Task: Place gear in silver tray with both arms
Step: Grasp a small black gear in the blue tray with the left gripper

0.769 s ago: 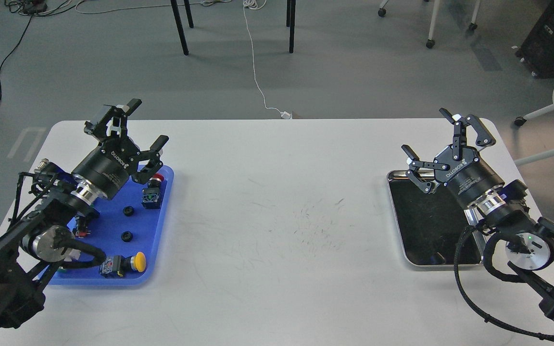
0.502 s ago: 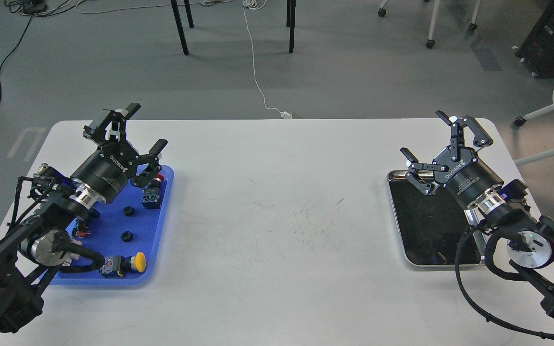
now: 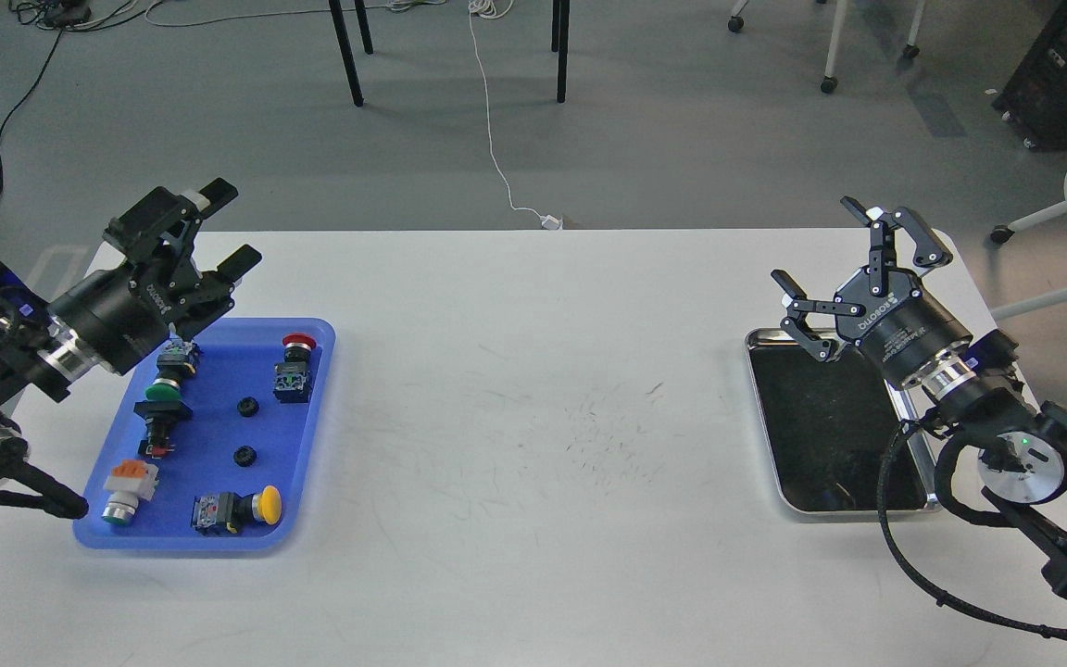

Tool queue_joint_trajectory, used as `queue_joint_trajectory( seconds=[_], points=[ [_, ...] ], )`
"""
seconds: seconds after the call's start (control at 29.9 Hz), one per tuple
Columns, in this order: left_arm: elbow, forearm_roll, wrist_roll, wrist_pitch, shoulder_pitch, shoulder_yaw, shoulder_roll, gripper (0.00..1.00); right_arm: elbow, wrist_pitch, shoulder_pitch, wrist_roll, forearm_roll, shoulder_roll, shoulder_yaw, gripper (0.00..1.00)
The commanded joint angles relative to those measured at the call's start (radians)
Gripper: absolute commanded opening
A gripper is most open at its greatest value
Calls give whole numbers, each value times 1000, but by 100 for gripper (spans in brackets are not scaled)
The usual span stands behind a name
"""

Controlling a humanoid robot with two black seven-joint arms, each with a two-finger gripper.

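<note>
Two small black gears [image 3: 247,407] [image 3: 243,455] lie in the middle of the blue tray [image 3: 209,431] at the left. The silver tray [image 3: 759,398] sits at the right with a dark floor and nothing in it. My left gripper [image 3: 231,228] is open and empty, held above the blue tray's far edge. My right gripper [image 3: 816,243] is open and empty, held above the far edge of the silver tray.
The blue tray also holds a red push button [image 3: 295,363], a green one [image 3: 163,396], an orange-and-white one [image 3: 126,486] and a yellow one [image 3: 239,509]. White tabletop [image 3: 533,417] lies between the trays. Chair legs and cables are on the floor beyond.
</note>
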Motion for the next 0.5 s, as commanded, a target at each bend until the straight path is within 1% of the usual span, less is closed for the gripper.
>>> queue_joint_trajectory(
  seconds=[0.0, 0.07, 0.13, 0.23, 0.3, 0.33, 0.47],
  points=[
    [-101, 332, -1, 1, 8, 1, 79, 98, 0, 0, 7, 1, -5, 1, -1, 100],
    [-115, 510, -1, 1, 8, 2, 102, 98, 1, 0, 9, 1, -7, 1, -1, 100],
    [-117, 747, -1, 1, -2, 2, 125, 97, 1, 0, 9, 1, -7, 1, -1, 100],
    [-111, 987, -1, 1, 5, 13, 158, 95, 1, 2, 9, 1, -8, 1, -1, 100],
    [-103, 1073, -1, 9, -12, 74, 171, 93, 1, 2, 9, 1, -8, 1, -1, 100],
    [-91, 1119, -1, 32, -31, 133, 182, 89, 1, 2, 9, 1, -8, 1, -1, 100],
    [-27, 1126, -1, 119, -151, 354, 199, 80, 1, 3, 10, 1, -8, 1, 0, 100]
  ],
)
